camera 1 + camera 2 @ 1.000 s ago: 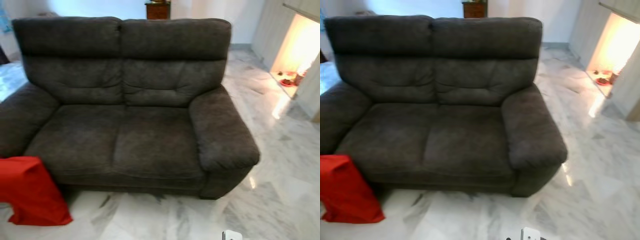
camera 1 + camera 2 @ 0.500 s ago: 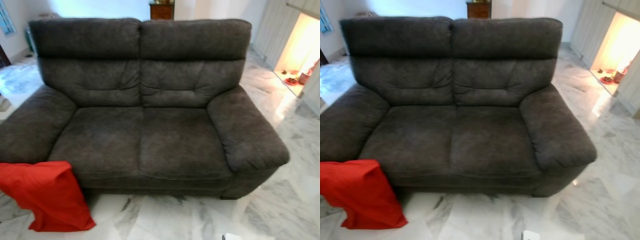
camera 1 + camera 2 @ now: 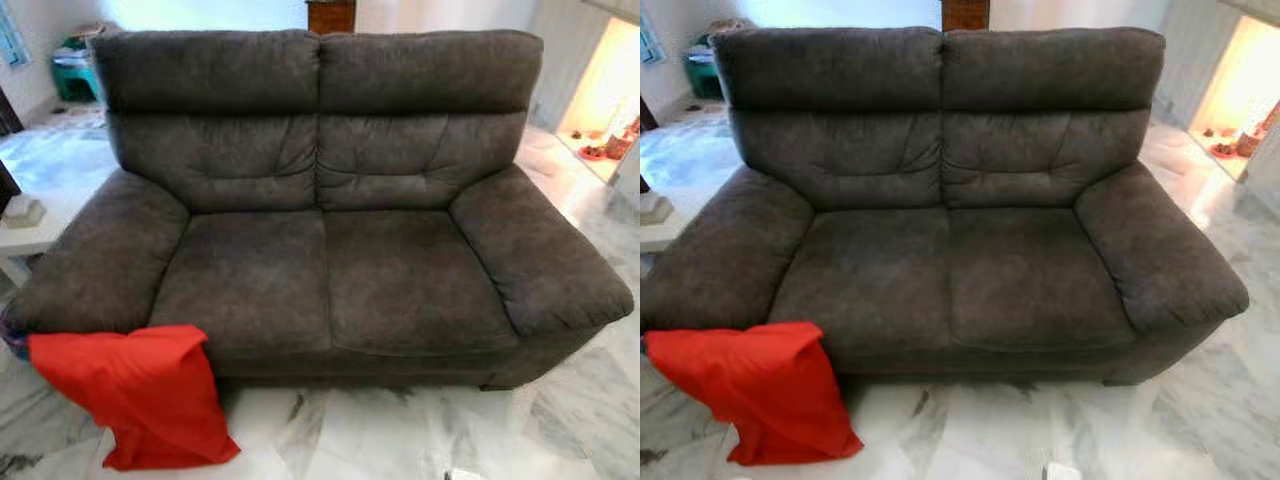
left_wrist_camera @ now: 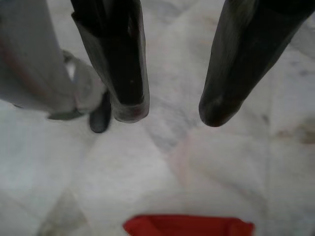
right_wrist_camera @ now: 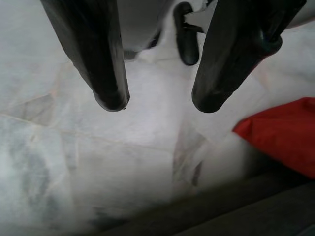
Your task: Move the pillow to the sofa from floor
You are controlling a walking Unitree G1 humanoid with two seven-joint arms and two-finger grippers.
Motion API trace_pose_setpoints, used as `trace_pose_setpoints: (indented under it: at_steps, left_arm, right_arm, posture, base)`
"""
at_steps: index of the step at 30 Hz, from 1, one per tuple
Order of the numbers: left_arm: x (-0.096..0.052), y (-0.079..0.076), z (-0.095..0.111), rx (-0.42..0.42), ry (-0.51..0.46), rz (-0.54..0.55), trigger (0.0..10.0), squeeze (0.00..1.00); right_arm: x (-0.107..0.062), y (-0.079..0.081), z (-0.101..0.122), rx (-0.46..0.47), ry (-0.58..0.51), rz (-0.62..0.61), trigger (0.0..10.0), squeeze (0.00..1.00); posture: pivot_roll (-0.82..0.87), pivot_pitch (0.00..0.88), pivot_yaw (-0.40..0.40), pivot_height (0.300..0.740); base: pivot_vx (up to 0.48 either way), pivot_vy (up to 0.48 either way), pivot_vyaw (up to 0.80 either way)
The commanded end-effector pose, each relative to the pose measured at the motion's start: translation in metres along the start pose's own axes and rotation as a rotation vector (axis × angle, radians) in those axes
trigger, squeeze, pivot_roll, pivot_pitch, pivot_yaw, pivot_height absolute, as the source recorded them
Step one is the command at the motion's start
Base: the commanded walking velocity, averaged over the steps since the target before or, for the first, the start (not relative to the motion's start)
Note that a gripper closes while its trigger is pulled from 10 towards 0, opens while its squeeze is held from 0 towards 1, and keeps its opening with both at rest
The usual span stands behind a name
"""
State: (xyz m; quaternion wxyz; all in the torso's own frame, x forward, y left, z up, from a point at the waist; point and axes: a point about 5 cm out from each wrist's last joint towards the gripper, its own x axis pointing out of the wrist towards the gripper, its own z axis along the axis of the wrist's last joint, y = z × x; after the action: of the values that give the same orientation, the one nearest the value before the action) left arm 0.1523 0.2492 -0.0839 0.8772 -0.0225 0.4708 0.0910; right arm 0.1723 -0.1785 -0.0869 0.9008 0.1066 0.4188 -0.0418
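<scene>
A red pillow (image 3: 140, 395) stands on the marble floor, leaning against the front of the sofa's left armrest. The dark grey two-seat sofa (image 3: 330, 270) faces me with both seat cushions bare. My left gripper (image 4: 170, 113) hangs open over the floor, a strip of the red pillow (image 4: 189, 227) at the edge of its wrist view. The right gripper (image 5: 157, 105) also hangs open above the floor, with a corner of the red pillow (image 5: 285, 132) and the sofa's dark base nearby.
White marble floor (image 3: 400, 430) spreads in front of the sofa. A low white table (image 3: 30, 235) with a small box stands left of the sofa. A lit alcove (image 3: 610, 110) with small items is at the far right, a wooden cabinet (image 3: 330, 14) behind the sofa.
The camera has turned left: the sofa and pillow have shifted right in the picture, and the white table at left has come into view. The pillow itself has not moved.
</scene>
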Motion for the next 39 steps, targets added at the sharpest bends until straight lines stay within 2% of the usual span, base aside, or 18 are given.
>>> trace_pose_setpoints:
  at_steps: [1,7,14,20,26,39]
  left_arm:
    - [-0.002,0.003,-0.007,0.005,0.028,-0.002,10.0,0.0]
    - [-0.004,0.011,-0.01,0.0,0.032,0.009,10.0,0.0]
    - [-0.004,0.011,-0.01,-0.013,0.029,0.007,10.0,0.0]
    - [0.001,-0.008,-0.004,-0.029,0.023,-0.018,10.0,0.0]
    - [0.003,-0.017,0.0,-0.042,0.006,-0.033,10.0,0.0]
    - [0.002,-0.019,-0.004,-0.059,0.015,-0.027,10.0,0.0]
  right_arm:
    - [-0.002,-0.007,-0.004,0.003,0.015,-0.021,10.0,0.0]
    - [-0.002,-0.007,-0.004,-0.002,0.017,-0.019,10.0,0.0]
    - [-0.002,-0.009,-0.002,-0.007,0.011,-0.022,10.0,0.0]
    - [-0.002,-0.017,0.003,-0.023,0.009,-0.038,10.0,0.0]
    - [-0.001,-0.02,0.01,-0.029,-0.001,-0.044,10.0,0.0]
    - [0.0,-0.017,0.012,-0.058,0.007,-0.026,10.0,0.0]
  posture:
    - [-0.04,0.071,0.062,0.74]
    - [-0.04,0.068,0.057,0.74]
    - [-0.04,0.064,0.048,0.74]
    - [-0.07,0.043,0.025,0.74]
    - [-0.07,0.042,0.017,0.74]
    - [-0.06,0.036,0.012,0.74]
  base:
    - [0.0,0.48,0.0]
    - [0.0,0.48,0.0]
    - [0.0,0.48,0.0]
    - [0.0,0.441,0.0]
    - [0.0,0.0,0.0]
    - [0.0,0.0,0.0]
